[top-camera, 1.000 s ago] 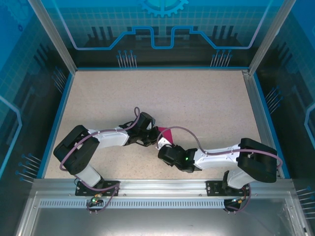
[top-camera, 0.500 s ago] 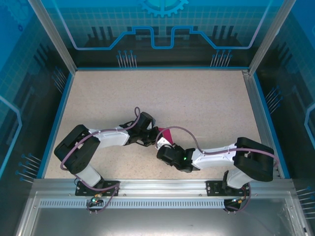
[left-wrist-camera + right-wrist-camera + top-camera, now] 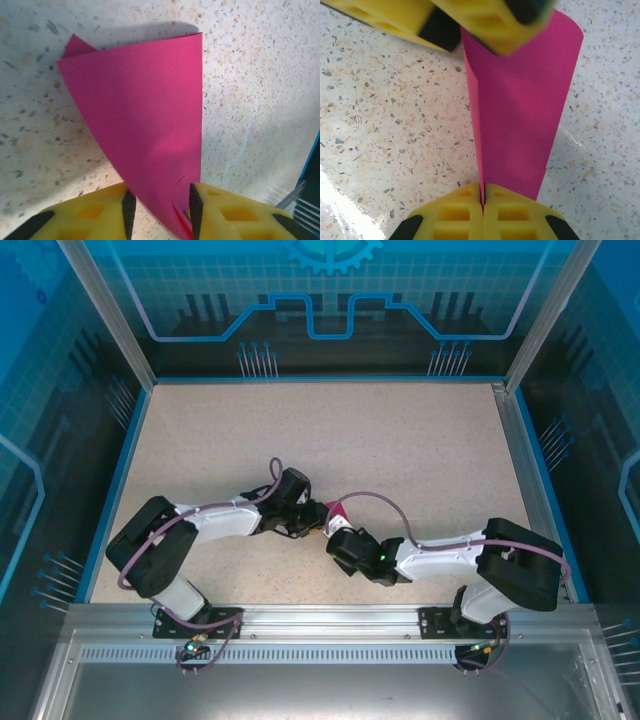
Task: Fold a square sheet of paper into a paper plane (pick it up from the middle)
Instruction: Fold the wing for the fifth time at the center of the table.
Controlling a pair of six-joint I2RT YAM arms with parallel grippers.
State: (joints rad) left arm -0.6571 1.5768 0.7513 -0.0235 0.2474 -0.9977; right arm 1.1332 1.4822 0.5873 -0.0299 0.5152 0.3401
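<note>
My right claw [image 3: 482, 199] is clamped shut on one end of the folded pink paper [image 3: 520, 100]. My left claw [image 3: 160, 207] has its pads apart, with the paper's other end sitting loose in the gap. The paper sits between both claws, near the middle of the speckled surface [image 3: 385, 125]

The sheet of paper [image 3: 337, 510] stands near the middle of the surface [image 3: 400, 440], between both claws. The left claw [image 3: 161, 207] straddles its left end, and the right claw [image 3: 482, 197] meets its near edge.
</note>
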